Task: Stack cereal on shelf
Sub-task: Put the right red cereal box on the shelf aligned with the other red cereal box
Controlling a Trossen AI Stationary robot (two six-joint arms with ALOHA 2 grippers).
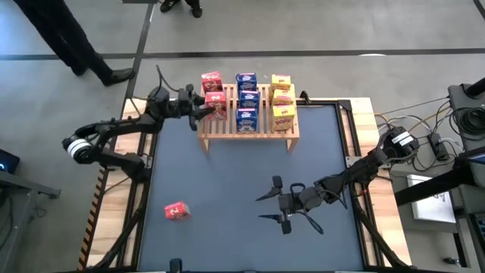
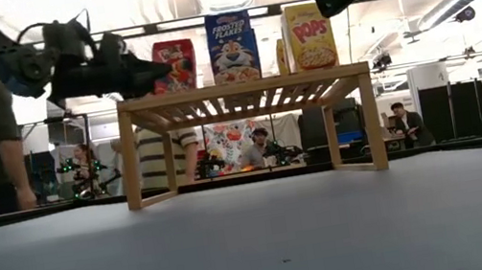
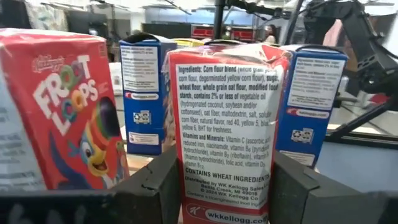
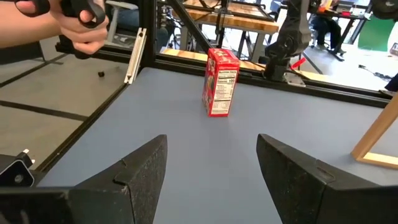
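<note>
The dark table mat point(image 1: 250, 182) carries the slatted wooden shelf point(image 1: 261, 133) at its far edge, between the two arms. On the shelf stand rows of mini cereal boxes: red ones point(image 1: 211, 82) at the left, blue ones point(image 1: 245, 97) in the middle, yellow ones point(image 1: 282, 98) at the right. The left gripper point(image 1: 206, 108) reaches in over the shelf's left end, its fingers partly open and closed around a red box point(image 3: 227, 130) standing beside another red one, each finger flat against a broad face. The right gripper point(image 1: 274, 205) hovers over the near right part of the mat, its jaws spread and holding nothing. One last red box point(image 1: 176, 211) stands alone at the near left of the mat, well apart from the shelf. These boxes look light and stiff-edged, though thin cardboard would likely dent under a hard squeeze and the glossy print may slip; the lone box is best taken low across its two broad faces, since it seems easy to tip
</note>
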